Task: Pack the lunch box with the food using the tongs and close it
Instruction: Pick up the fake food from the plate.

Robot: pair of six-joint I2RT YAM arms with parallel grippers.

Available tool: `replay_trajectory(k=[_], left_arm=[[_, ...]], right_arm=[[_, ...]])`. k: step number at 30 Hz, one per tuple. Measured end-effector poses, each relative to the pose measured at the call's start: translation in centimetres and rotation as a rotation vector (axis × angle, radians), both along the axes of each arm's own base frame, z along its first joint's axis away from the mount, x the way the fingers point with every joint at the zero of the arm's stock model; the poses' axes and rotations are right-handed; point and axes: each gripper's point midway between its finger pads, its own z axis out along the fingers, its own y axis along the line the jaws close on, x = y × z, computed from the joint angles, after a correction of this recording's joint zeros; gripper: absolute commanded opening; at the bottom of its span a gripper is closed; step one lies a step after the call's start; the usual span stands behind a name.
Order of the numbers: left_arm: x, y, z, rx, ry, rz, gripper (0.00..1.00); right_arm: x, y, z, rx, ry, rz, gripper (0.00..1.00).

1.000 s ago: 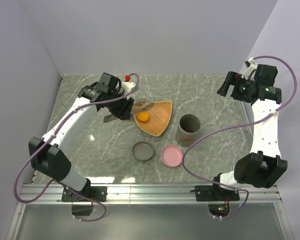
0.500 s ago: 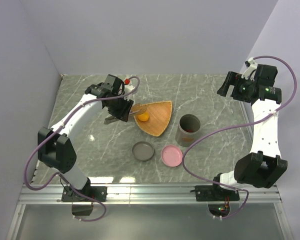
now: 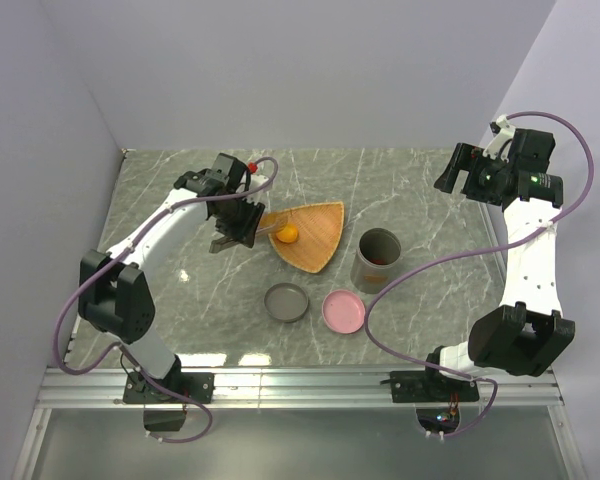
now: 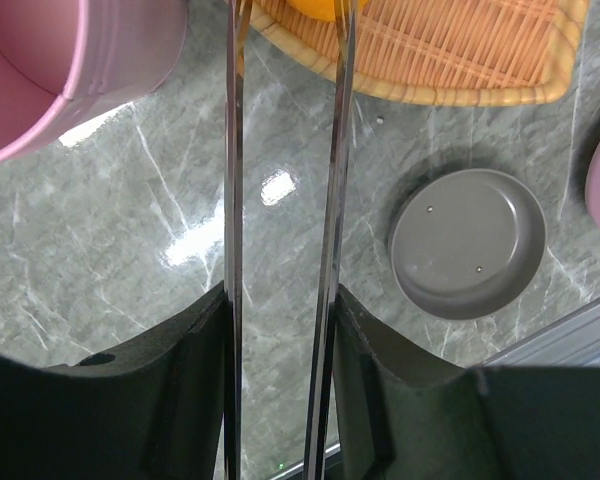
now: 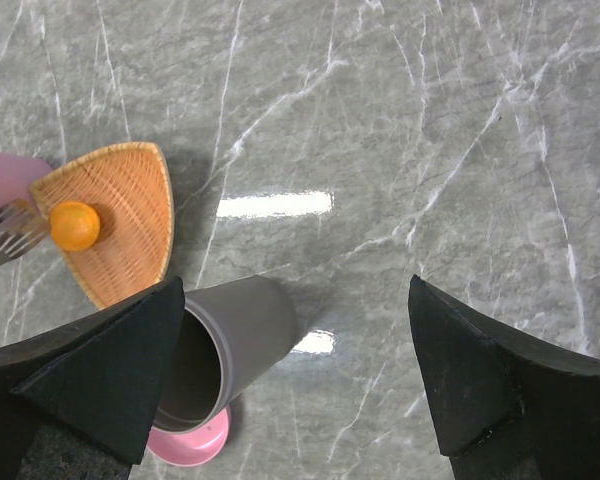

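1. The step in hand looks like picking up food: the left gripper (image 4: 280, 300) is clamped on the tongs (image 4: 233, 200), with one slender arm against each finger, near the lower middle of the left wrist view
2. The tong tips are still above and to the left of the orange piece (image 3: 288, 234), which lies on the woven orange plate (image 3: 318, 250) at the centre of the top view
3. The grey cylindrical lunch box (image 3: 378, 262) stands uncovered just right of the plate; the grey lid (image 3: 286, 302) and the pink lid (image 3: 343, 311) lie on the table below it in the frame
4. The right gripper (image 3: 450, 178) hangs at the upper right of the top view, jaws spread wide and holding nothing
5. Next, I judge, the tongs need a move onto the orange piece and a squeeze, then a lift and a carry rightward over the box mouth
6. Hard to make out:
   - the tong tips and most of the orange piece are cut off at the top of the left wrist view, so the gap between them is unclear
   - a pink vessel (image 4: 80, 60) at that view's upper left is only partly shown
   - the box holds something dark reddish, too small to name
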Motion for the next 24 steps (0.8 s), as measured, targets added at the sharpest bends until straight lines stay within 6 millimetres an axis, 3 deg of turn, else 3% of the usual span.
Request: replay_trajectory(k=[24], left_arm=[[0.3,-0.3,-2.4,0.019,0.064,0.005,0.42]], right_arm=[[0.0,0.0,0.0,-0.001,0.001,-0.001,1.00]])
